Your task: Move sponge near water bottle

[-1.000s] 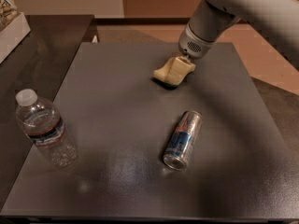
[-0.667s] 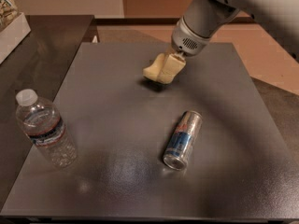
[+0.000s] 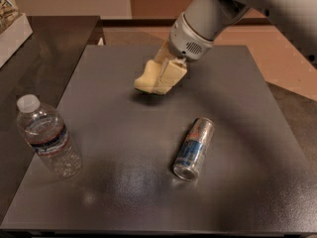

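The pale yellow sponge (image 3: 146, 79) hangs a little above the grey table, held between the cream fingers of my gripper (image 3: 161, 78), which is shut on it. The gripper comes down from the upper right on a grey arm. The water bottle (image 3: 47, 137), clear with a white cap and a blue-red-white label, stands at the table's left front, well to the left and nearer than the sponge.
A silver and blue drink can (image 3: 194, 148) lies on its side right of centre. The dark grey table (image 3: 124, 182) has a darker counter to its left, with a white box (image 3: 12, 26) at the far left corner.
My gripper has carried the sponge to the left and toward the front, away from the table's back right part. The bottle and the can have not moved.
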Robot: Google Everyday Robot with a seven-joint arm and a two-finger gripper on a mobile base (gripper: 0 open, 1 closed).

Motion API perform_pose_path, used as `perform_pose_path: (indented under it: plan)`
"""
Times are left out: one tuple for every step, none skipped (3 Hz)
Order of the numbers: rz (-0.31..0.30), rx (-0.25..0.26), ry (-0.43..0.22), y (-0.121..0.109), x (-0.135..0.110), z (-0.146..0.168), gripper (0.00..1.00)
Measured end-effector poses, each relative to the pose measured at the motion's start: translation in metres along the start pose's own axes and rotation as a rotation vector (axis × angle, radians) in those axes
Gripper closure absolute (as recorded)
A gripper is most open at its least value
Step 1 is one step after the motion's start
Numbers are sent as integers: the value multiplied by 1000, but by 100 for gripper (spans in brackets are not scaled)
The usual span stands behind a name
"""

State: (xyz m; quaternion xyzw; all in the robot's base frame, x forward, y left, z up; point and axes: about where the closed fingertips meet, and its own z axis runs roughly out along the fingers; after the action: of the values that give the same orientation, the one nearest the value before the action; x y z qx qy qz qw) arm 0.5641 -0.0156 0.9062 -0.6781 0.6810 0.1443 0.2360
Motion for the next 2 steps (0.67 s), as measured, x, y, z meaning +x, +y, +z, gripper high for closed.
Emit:
perform_pose_path:
  plan:
    - [-12, -6, -3, 1, -1, 1, 100]
    - [-60, -34, 15, 9, -10, 10, 100]
